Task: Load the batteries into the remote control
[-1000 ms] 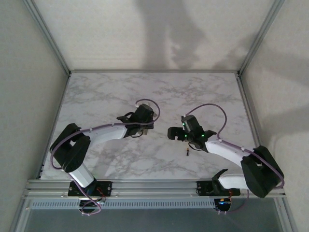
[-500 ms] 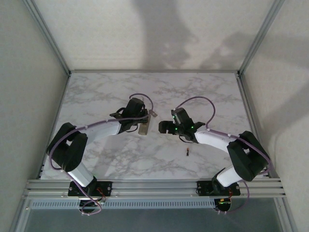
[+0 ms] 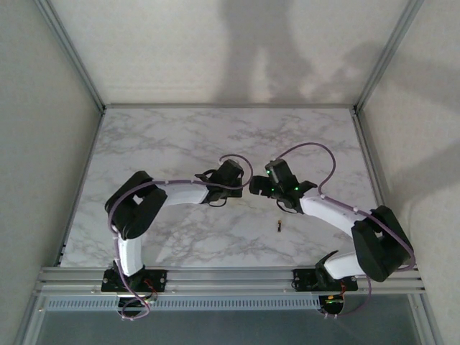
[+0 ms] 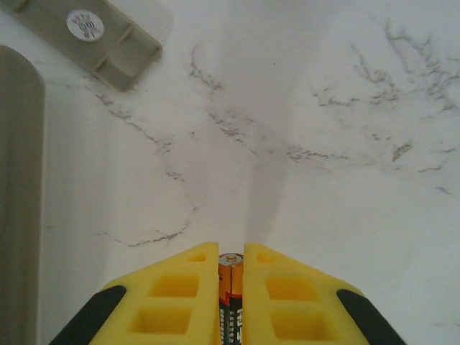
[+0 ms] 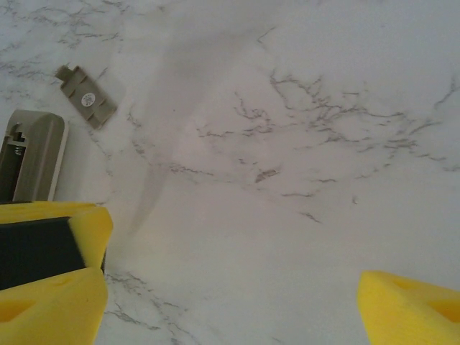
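Cut off: the remote control (image 5: pixel 32 154) runs out of the right wrist view's left edge and under a yellow finger (image 5: pixel 50 273); its tan back and open compartment show.
Batteries: two. One battery (image 4: pixel 231 287) sits in the left gripper (image 4: pixel 230 250), jaws closed tight on it, beside the remote. The second battery (image 3: pixel 279 226) lies loose on the bench (image 3: pixel 180 136); its distance from the remote is unclear.
Cover: one cover (image 5: pixel 86 95), near the remote's open end, not touching.
Right gripper (image 5: pixel 230 302): jaws spread wide, holding nothing, beside the remote.
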`<state>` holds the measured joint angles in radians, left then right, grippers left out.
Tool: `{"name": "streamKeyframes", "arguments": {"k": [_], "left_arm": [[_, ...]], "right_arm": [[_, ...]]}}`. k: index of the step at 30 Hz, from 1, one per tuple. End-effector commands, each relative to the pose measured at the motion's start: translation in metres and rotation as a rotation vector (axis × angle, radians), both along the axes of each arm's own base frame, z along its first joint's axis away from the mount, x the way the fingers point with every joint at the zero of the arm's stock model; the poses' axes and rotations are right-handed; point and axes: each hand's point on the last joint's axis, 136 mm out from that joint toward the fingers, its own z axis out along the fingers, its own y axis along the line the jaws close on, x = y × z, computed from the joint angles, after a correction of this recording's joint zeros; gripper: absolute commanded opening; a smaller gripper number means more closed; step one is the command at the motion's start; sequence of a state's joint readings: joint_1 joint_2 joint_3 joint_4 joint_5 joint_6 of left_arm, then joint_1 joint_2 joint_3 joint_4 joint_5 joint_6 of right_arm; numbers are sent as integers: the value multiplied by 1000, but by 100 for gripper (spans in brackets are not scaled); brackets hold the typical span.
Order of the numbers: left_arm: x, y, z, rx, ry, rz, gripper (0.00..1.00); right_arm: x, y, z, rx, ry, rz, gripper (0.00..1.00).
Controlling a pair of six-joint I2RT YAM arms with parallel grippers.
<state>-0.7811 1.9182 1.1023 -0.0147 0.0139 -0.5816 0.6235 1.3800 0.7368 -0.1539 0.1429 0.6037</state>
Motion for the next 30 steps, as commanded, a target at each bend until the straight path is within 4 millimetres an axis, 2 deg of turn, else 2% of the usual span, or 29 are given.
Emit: {"name": "streamKeyframes", "arguments": {"k": [1,5,10,13,18,20,24,27,30], "left_arm": [[2,1,-8,36,15,53,12],[-2,1,-17,45,37,61,14],[-4,0,-16,33,43,60,29],[-1,2,1,16,12,70,33],[5,16,38,-30,-39,107,35],[8,31,55,-58,-65,136,36],[8,67,79,-91,-113,197,36],[9,105,78,-80,-129,263,36],[7,137,67,-97,-115,307,33]], "right_arm": [[-6,-12,-4,-24,17,-39,90],[-8,-11,-5,-23,31,-41,90],[-10,-8,-5,-4,48,-40,90],[-10,-6,-4,9,61,-38,86],[-9,9,-6,37,109,-9,67],[-7,19,-8,39,130,11,61],[-2,42,-12,5,163,47,53],[4,57,-17,-29,193,58,48],[11,71,-25,-52,222,67,43]]}}
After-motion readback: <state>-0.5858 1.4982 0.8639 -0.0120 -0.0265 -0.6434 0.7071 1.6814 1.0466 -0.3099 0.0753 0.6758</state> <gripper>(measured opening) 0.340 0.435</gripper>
